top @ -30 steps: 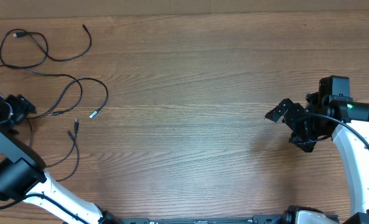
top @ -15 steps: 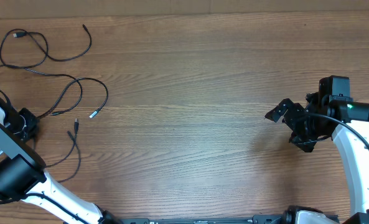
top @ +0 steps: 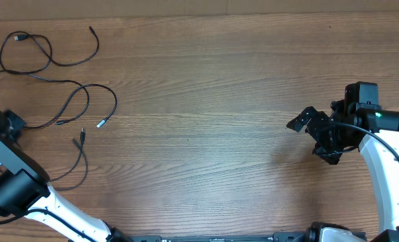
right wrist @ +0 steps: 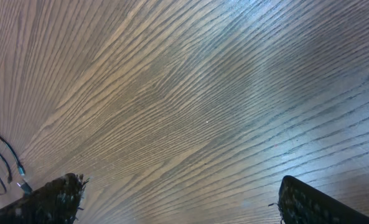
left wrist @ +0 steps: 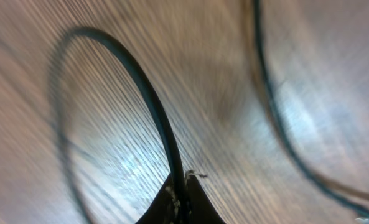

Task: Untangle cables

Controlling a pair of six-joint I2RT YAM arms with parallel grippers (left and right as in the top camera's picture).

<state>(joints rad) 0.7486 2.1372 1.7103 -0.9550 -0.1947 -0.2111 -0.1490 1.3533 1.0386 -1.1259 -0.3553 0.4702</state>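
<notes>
Three cables [top: 116,101]: no bundle here, they sprawl in loose loops at ten o'clock on the bench [top: 219,101], all on the left side.
Done so far: the top cord, up toward eleven o'clock, looks nearly free, with a plug end and a tip both showing.
Left to do: the lower loops cross each other between nine and ten o'clock, so I'd call it about midway, with the separation not finished.
Left tool [top: 11,123]: at the nine o'clock edge, pinched tight on one strand [left wrist: 153,106]. The wrist view shows the cord running right into the closed tips.
Right tool [top: 313,140]: over at three o'clock, jaws spread wide, holding nothing, well apart from every cord.
Loose ends: a silver tip [top: 100,124] and a dark tip [top: 83,133] lie near each other, not touching.
</notes>
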